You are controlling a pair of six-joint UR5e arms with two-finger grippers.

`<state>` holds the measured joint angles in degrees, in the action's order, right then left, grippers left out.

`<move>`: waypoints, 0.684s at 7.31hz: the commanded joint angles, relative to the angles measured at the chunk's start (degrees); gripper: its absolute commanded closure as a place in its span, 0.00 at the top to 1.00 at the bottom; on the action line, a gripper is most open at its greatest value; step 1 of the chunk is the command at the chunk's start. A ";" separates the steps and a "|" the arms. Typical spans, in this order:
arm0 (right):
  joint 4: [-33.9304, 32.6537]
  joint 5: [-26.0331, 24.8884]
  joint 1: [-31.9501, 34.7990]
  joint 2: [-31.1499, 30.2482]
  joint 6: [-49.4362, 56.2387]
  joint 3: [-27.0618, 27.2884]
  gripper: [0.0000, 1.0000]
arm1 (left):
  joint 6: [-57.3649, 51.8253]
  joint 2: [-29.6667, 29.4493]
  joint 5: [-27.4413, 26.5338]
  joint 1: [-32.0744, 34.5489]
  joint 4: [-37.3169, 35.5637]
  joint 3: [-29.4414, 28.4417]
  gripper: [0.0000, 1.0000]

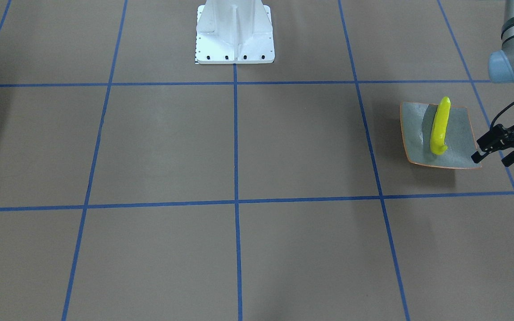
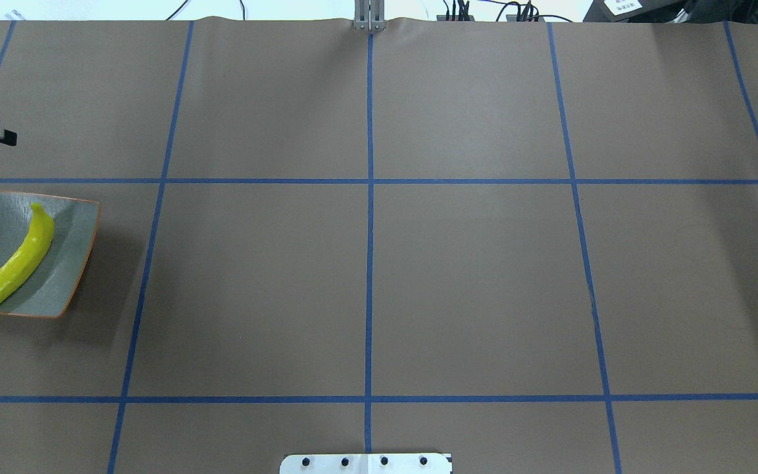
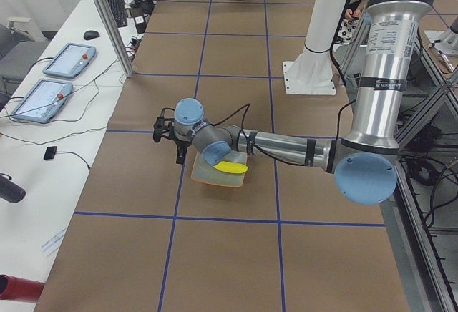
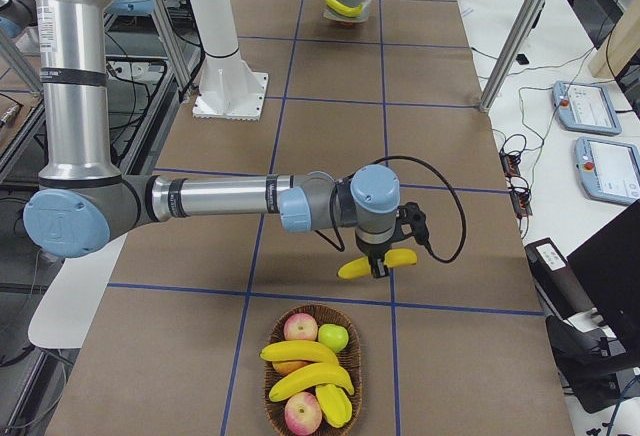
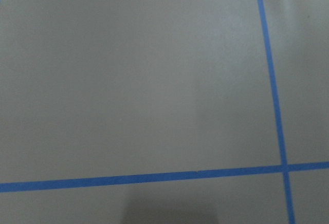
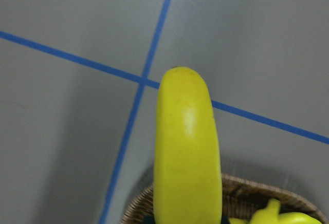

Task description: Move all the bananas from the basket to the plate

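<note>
One yellow banana (image 1: 440, 127) lies lengthwise on the grey-green plate (image 1: 417, 133), which the overhead view shows at the table's left edge, plate (image 2: 63, 263) and banana (image 2: 17, 263). My left gripper (image 1: 491, 159) hovers just beside the plate, open and holding nothing. Near the wicker basket (image 4: 272, 376), my right gripper (image 4: 382, 256) is shut on a second banana (image 4: 378, 264) and holds it above the table. That banana (image 6: 187, 152) fills the right wrist view, with the basket rim (image 6: 241, 190) below it. More bananas (image 4: 305, 376) lie in the basket.
Apples (image 4: 300, 328) share the basket with the bananas. The white robot base (image 1: 234, 35) stands at mid-table on the robot's side. Tablets and cables (image 4: 605, 166) lie on the side bench. Blue tape lines grid the brown table.
</note>
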<state>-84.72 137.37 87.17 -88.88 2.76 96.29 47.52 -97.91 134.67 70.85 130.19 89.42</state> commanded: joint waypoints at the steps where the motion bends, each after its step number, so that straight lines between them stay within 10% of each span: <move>1: 0.08 4.04 -8.56 7.98 -16.39 1.88 0.00 | 13.93 -7.88 5.23 -0.36 0.06 -0.12 1.00; 5: 1.22 6.07 -24.99 23.28 -46.29 6.36 0.00 | 33.20 -20.98 6.14 -9.84 0.50 0.06 1.00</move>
<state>-84.18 143.59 67.30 -70.29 -34.35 101.59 75.10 -114.99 140.98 63.82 130.66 89.63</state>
